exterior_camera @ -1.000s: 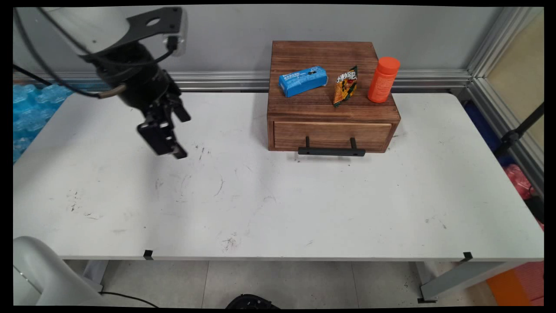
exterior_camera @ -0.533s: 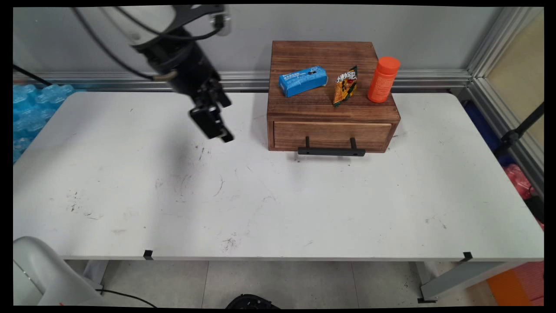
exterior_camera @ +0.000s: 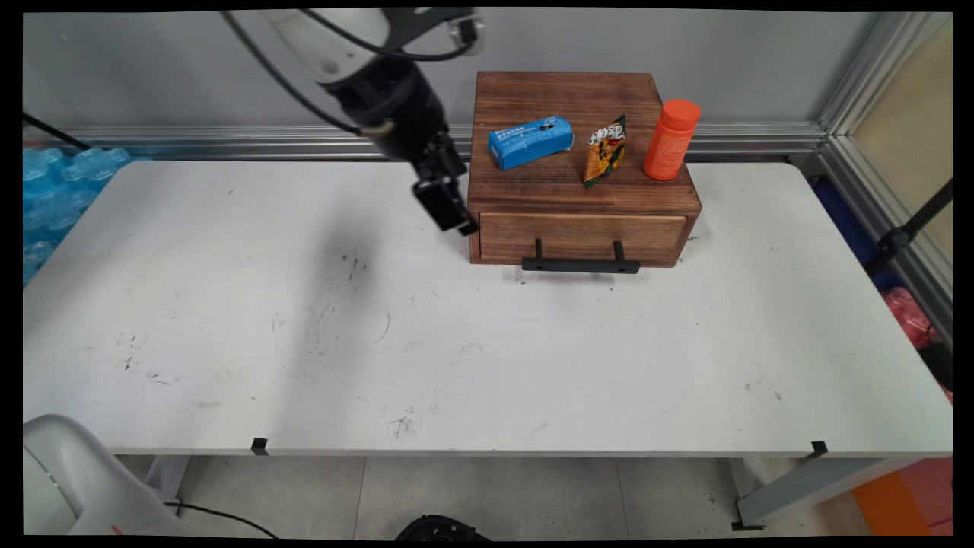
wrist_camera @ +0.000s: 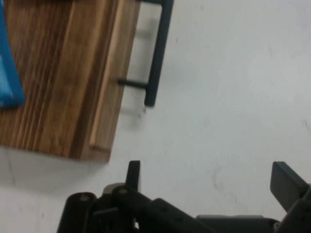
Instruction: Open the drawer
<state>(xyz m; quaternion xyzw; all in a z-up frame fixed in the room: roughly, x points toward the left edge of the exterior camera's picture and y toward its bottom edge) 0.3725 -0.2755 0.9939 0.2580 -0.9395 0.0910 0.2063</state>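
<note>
My black gripper point(exterior_camera: 455, 221) hangs in the air just left of the wooden drawer box point(exterior_camera: 582, 194), near its front left corner, holding nothing. In the hand view the gripper point(wrist_camera: 209, 177) is open, with bare white table between its fingers point(wrist_camera: 133, 172). The box's corner point(wrist_camera: 63, 97) and its black handle point(wrist_camera: 158, 53) lie ahead of it there. On top of the box lie a blue carton point(exterior_camera: 530, 141), a snack packet point(exterior_camera: 606, 150) and an upright orange bottle point(exterior_camera: 672, 139). The drawer is closed, its black handle point(exterior_camera: 580, 264) facing the near side.
The white table point(exterior_camera: 456, 358) carries scuff marks. Blue packaging point(exterior_camera: 57, 190) sits beyond the table's left end. An aluminium rail runs along the wall behind, and a frame post stands at the right.
The arm has swung rightward across the table, from the left side to beside the box's left front corner, and risen a little. The items on the box have not moved.
</note>
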